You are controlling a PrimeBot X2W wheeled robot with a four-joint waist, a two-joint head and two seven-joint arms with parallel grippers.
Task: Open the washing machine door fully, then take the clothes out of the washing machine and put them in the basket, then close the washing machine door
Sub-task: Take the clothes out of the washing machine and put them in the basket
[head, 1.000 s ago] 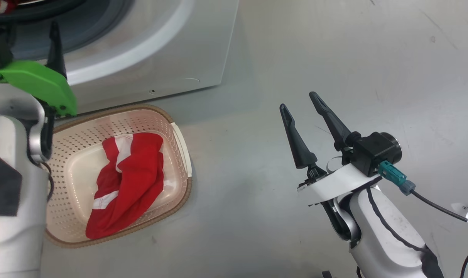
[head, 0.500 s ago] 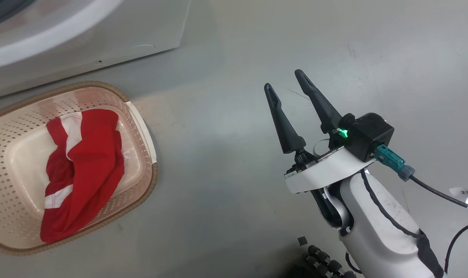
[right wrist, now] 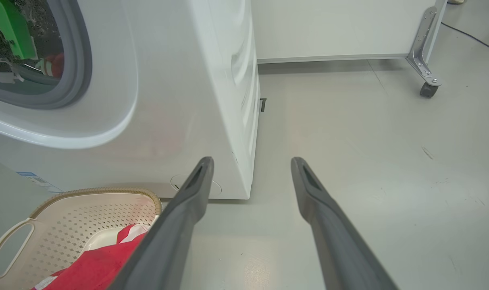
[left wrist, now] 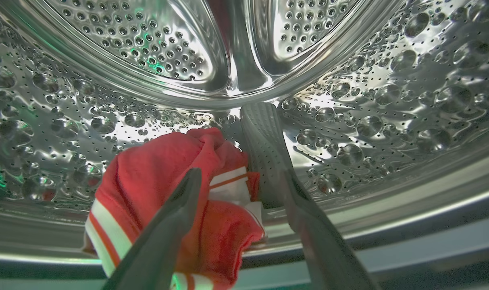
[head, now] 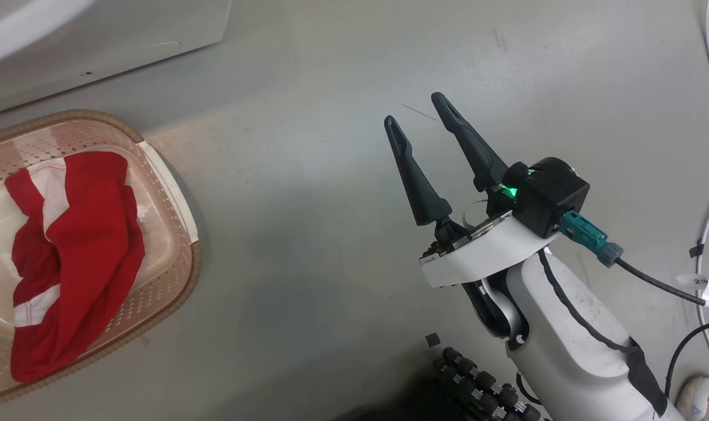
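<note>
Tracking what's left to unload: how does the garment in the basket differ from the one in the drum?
The basket garment lies spread in the basket on the floor; the drum garment sits bunched in the steel drum. The open left gripper is at the drum garment; none is at the basket garment. Both are red with white stripes.

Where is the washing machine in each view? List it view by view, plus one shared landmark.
Head view: the washing machine, top left corner, white lower front.
Left wrist view: seen from inside, steel drum ahead.
Right wrist view: left half, drum opening upper left.
Shared landmark: the basket before it, head and right wrist views.
</note>
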